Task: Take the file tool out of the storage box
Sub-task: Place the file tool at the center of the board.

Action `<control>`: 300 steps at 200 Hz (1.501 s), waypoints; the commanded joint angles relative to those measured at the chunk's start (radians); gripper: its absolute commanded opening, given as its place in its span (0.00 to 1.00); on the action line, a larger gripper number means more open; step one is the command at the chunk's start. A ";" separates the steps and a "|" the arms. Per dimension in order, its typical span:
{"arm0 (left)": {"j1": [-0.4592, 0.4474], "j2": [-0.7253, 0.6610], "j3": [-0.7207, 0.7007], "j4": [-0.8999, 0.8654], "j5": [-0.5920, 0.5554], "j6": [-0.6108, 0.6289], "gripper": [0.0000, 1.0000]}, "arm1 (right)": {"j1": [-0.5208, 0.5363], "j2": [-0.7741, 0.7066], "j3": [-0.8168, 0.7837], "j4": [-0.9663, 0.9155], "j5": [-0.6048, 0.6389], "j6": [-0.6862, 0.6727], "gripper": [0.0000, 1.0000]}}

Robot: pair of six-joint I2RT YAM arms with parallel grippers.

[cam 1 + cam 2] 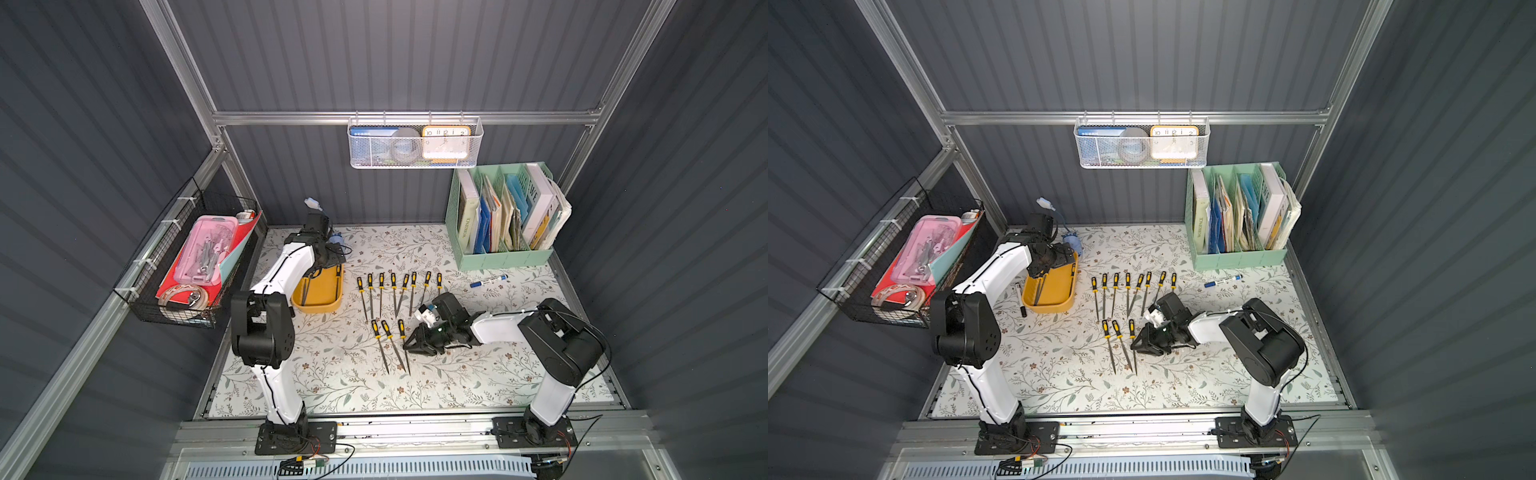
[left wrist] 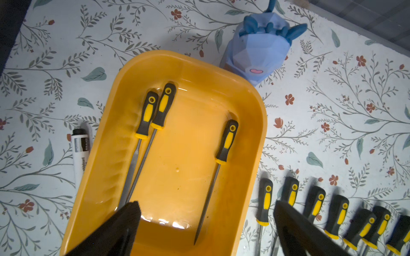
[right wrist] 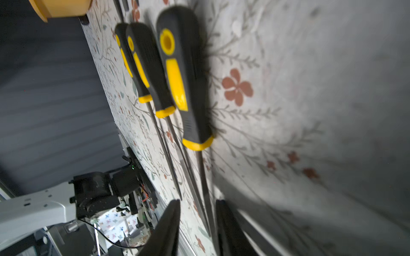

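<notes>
Dark ribbed walls close in a table laid with a floral mat point(image 1: 457, 374), where black-and-yellow files lie in an upper row point(image 1: 393, 286) and a shorter lower row point(image 1: 388, 332). The mustard storage box point(image 2: 257, 124) sits at the mat's left side and holds three files. Two files point(image 2: 155, 110) lie side by side with handles touching, and a lone file point(image 2: 226, 141) lies close along the opposite wall. The left gripper point(image 2: 206, 208) hangs above the box with its jaws spread wide and nothing between them. One finger is over the pair's blades and the other is beyond the box wall. The right gripper point(image 3: 197, 206) is low at the end of the lower row. Its jaws stand narrowly parted on either side of the end file point(image 3: 177, 84), whose blade rests on the mat and looks ungripped. A straight descent by the left gripper would likely land a finger on the rim and tip or shove the shallow box. Closing on the pair could lift both files or drag one. A pinch on a thin blade may slip, so the handle looks safer. The right gripper could nudge the end file askew if it rises crookedly.
</notes>
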 commanded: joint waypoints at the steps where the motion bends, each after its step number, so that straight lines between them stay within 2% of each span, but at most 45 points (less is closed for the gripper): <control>1: 0.009 0.022 0.008 -0.024 -0.021 0.005 0.99 | -0.001 -0.045 -0.011 -0.045 0.023 -0.025 0.39; 32: 0.028 0.021 -0.002 -0.020 -0.047 0.012 0.97 | -0.003 -0.093 0.014 -0.146 0.051 -0.074 0.41; 60: 0.077 0.035 0.002 -0.013 -0.042 0.040 0.92 | -0.004 -0.168 0.125 -0.354 0.111 -0.165 0.42; 74: 0.094 0.067 0.021 -0.017 -0.047 0.059 0.88 | -0.009 -0.190 0.194 -0.443 0.138 -0.205 0.43; 92: 0.104 0.118 0.059 -0.026 -0.066 0.080 0.76 | -0.023 -0.191 0.264 -0.502 0.141 -0.228 0.43; 124: 0.111 0.213 0.124 -0.020 -0.069 0.098 0.74 | -0.035 -0.170 0.336 -0.566 0.140 -0.249 0.43; 186: 0.111 0.332 0.243 -0.019 -0.029 0.130 0.66 | -0.037 -0.168 0.342 -0.568 0.152 -0.221 0.43; 231: 0.111 0.361 0.247 -0.011 -0.043 0.143 0.63 | -0.036 -0.158 0.343 -0.566 0.154 -0.213 0.43; 300: 0.111 0.402 0.238 0.009 -0.018 0.143 0.47 | -0.036 -0.132 0.358 -0.547 0.131 -0.198 0.43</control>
